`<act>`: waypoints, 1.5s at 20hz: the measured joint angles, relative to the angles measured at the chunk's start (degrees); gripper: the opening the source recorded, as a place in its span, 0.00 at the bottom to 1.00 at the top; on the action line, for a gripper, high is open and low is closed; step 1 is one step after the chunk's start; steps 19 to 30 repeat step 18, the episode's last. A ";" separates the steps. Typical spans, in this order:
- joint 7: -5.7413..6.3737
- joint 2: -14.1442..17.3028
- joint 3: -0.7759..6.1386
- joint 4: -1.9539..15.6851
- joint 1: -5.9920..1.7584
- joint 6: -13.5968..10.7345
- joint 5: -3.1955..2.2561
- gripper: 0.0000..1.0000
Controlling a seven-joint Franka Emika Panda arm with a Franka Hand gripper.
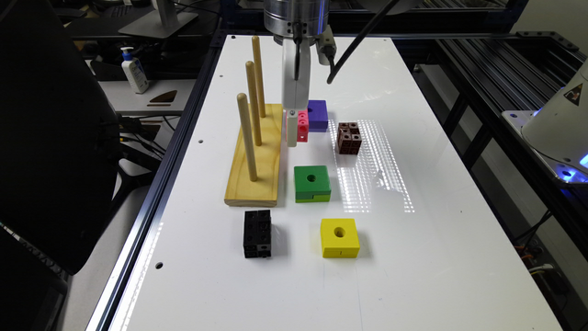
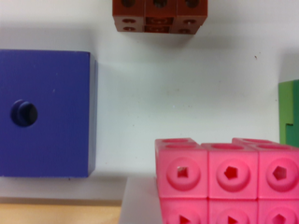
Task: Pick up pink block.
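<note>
Table (image 1: 413,257) first: we see a white top carrying the wooden peg base (image 1: 255,158). Just beside that base, our gripper (image 1: 294,131) stands at the pink block (image 1: 302,125), which hangs right before the purple block (image 1: 317,115). We grasp it.

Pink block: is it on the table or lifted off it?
Lifted off it. The pink block sits right at the gripper, with a clear gap above the table.
</note>
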 joint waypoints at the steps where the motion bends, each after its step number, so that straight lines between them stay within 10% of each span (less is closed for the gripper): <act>1: 0.01 -0.83 0.00 0.02 0.00 -0.73 0.00 0.00; 18: 0.09 -12.54 0.02 0.14 0.01 -12.16 0.05 0.00; 30: 0.09 -12.54 0.02 0.14 0.01 -12.16 0.05 0.00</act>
